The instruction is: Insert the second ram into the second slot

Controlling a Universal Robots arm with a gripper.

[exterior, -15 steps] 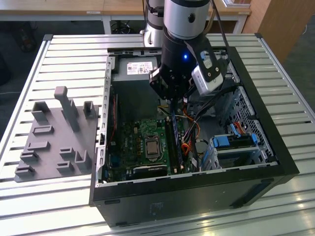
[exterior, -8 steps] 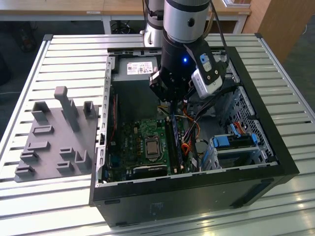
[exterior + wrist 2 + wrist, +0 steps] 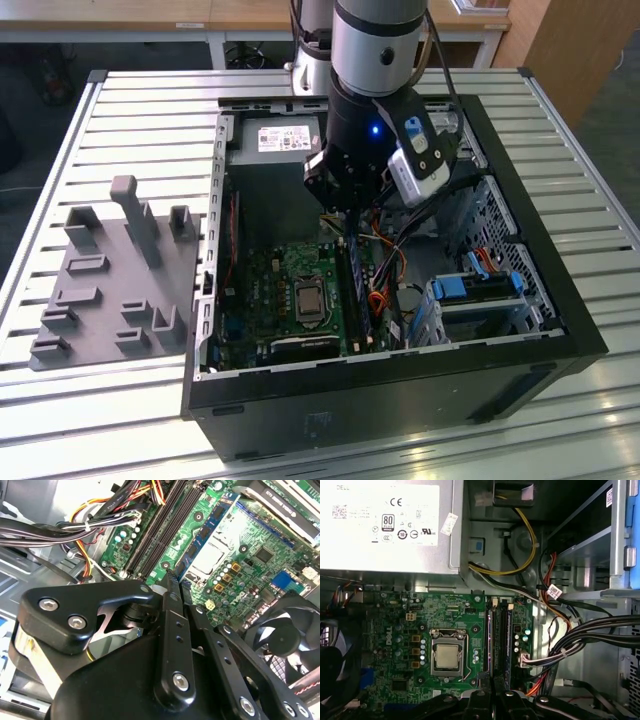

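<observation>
1. One arm (image 3: pixel 375 60) reaches down into the open computer case (image 3: pixel 560 300), which lies on its side on a slatted metal table (image 3: pixel 130 110). In the exterior view it stands over the far end of the memory slots.
2. The gripper (image 3: pixel 172 580) has its jaws closed together, with no more than a sliver of gap between the two fingers (image 3: pixel 170 630) (both wrist views agree on this).
3. The second ram (image 3: pixel 205 530) stands on edge on the motherboard (image 3: pixel 400 630). It is lined up with the black slots (image 3: pixel 160 530), on the side of them nearest the processor socket (image 3: pixel 449 656).
4. The fingertips meet right at one end of that stick. Whether they nip its edge or merely rest on it, I cannot tell.
5. Bundled cables (image 3: pixel 570 645) run past the other side of the slots, apart from the gripper.
6. A grey fixture (image 3: pixel 110 290) with upright pegs and small pockets sits on the table at the exterior view's left, well apart from the arm.
</observation>
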